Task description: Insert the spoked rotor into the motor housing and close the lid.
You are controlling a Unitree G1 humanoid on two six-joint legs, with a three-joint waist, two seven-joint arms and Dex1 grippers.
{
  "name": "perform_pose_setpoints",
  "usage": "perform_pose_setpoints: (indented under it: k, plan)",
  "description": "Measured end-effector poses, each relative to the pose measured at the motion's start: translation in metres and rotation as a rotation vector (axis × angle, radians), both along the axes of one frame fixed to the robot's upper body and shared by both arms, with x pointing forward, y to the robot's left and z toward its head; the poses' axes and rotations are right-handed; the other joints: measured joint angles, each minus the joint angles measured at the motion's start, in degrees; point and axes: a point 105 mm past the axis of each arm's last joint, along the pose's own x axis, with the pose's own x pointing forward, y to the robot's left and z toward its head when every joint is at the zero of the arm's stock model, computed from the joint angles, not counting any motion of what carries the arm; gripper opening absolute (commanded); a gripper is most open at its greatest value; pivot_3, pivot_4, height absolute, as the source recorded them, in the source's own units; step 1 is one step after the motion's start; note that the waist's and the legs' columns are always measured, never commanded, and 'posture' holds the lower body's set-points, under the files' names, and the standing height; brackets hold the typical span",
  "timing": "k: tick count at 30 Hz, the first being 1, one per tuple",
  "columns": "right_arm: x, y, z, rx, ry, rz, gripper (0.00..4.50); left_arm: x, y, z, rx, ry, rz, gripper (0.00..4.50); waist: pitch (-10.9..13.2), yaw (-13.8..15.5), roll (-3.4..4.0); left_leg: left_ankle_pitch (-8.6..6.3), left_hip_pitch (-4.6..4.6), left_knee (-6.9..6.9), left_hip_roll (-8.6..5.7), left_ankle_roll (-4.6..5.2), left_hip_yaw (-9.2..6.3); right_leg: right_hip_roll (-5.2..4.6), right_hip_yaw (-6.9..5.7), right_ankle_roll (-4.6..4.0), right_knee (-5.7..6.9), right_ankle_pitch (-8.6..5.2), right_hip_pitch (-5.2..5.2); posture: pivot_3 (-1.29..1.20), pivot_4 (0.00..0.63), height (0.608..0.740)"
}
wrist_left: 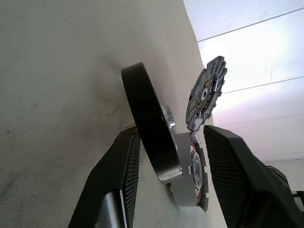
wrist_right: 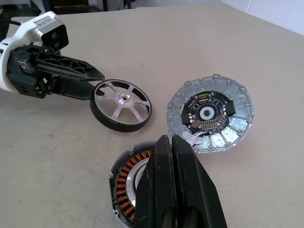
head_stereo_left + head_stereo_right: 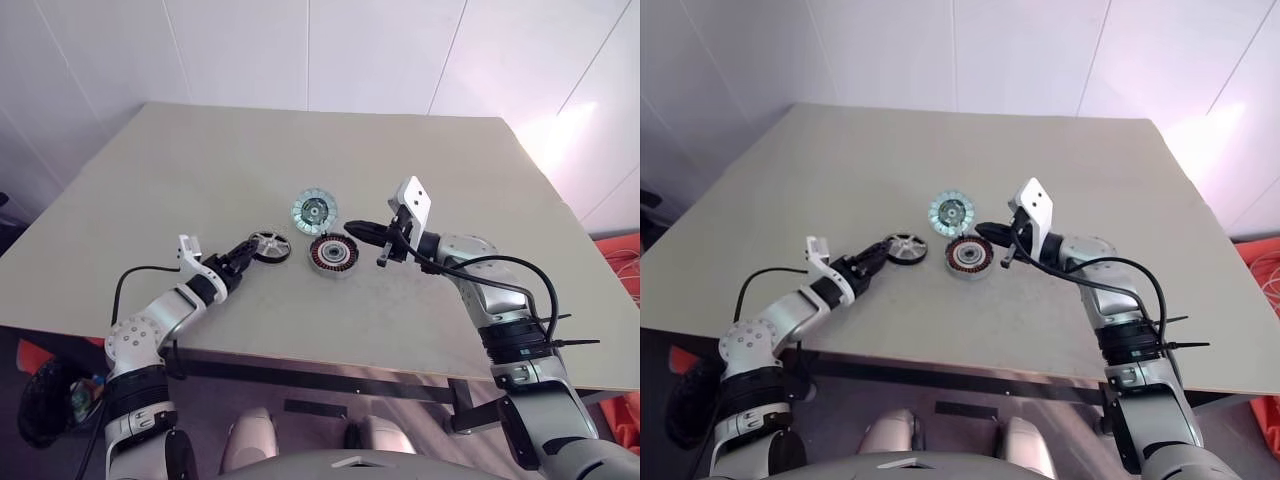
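Left gripper (image 2: 92, 83) half open, fingers straddling spoked rotor (image 2: 121, 105), tilted on table (image 3: 200, 160) just beside motor housing (image 3: 333, 254); not yet clamped. Close squarely on dark rim, avoid spokes. Right gripper (image 3: 352, 228) shut, empty, above housing. Lid (image 3: 314, 210) tilted up behind housing.

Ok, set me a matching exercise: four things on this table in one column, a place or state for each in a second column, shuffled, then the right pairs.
Things:
1. spoked wheel
2. copper-wound ring
3. segmented disc
4. right pincer

Places or states:
A. lies farthest from the robot of the three parts
B. shut, poised over the copper windings
C. tilted up on its rim between two black fingers
D. flat on the table, centre open, nothing in it

Pairs: 1-C, 2-D, 3-A, 4-B
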Motion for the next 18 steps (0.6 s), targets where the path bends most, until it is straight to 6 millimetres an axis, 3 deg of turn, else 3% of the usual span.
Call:
perform_pose_setpoints:
  k: [10,12,17,18]
  plan:
    - [0.000,0.001,0.000,0.002,0.000,0.000,0.00,-0.002,0.001,-0.002,0.011,-0.002,-0.014,2.36,0.0,0.0,0.00,0.00,0.01,0.00,0.00,0.00,0.00,0.00,0.00,0.00,0.00,0.00,0.00,0.00,0.000,0.740]
    - [0.000,0.001,0.000,0.003,0.000,-0.001,0.00,-0.001,0.003,-0.007,0.015,0.010,-0.008,2.01,0.0,0.0,0.00,0.00,0.01,0.00,0.00,0.00,0.00,0.00,0.00,0.00,0.00,0.00,0.00,0.00,0.000,0.740]
    - [0.000,0.001,0.000,0.005,-0.001,-0.002,0.00,-0.001,0.006,-0.013,0.009,0.023,0.002,0.51,0.0,0.0,0.00,0.00,0.01,0.00,0.00,0.00,0.00,0.00,0.00,0.00,0.00,0.00,0.00,0.00,0.000,0.740]
    - [0.000,0.001,0.000,0.006,-0.001,-0.003,0.00,-0.001,0.006,-0.012,0.006,0.018,0.000,0.40,0.0,0.0,0.00,0.00,0.02,0.00,0.00,0.00,0.00,0.00,0.00,0.00,0.00,0.00,0.01,0.00,0.000,0.740]
